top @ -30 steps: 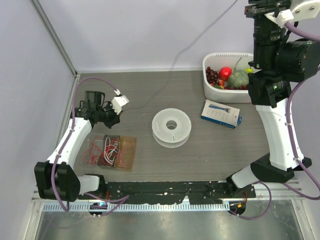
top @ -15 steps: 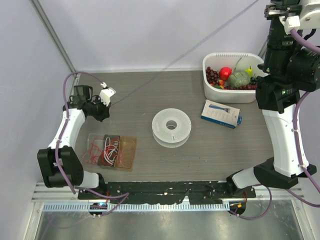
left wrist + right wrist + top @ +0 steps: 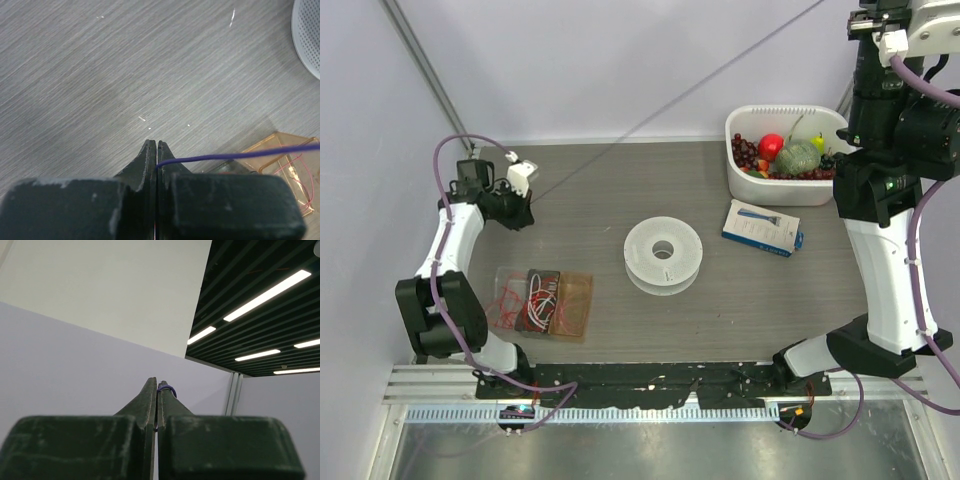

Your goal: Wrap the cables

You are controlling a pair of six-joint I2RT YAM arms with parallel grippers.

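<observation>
The cable [image 3: 670,106] is a thin dark wire drawn in a straight line from my left gripper [image 3: 525,212] at the table's far left up to the top right, where it leaves the top view. In the left wrist view the left gripper [image 3: 153,146] is shut on the cable [image 3: 225,156], which runs off to the right, rising towards my right gripper. High above the table, my right gripper [image 3: 157,386] is shut on a small loop of the cable [image 3: 169,388]; its fingers lie outside the top view. The round white perforated spool [image 3: 663,255] lies flat mid-table, apart from both grippers.
A white bin [image 3: 735,165] holding fruit stands at the back right. A blue and white box [image 3: 761,227] lies in front of it. A clear amber case [image 3: 578,305] with red and white wires sits front left. A slanted wall bounds the left side.
The left gripper has swung back and to the left, the right arm has shifted right, and the slack cable is now pulled straight between them.
</observation>
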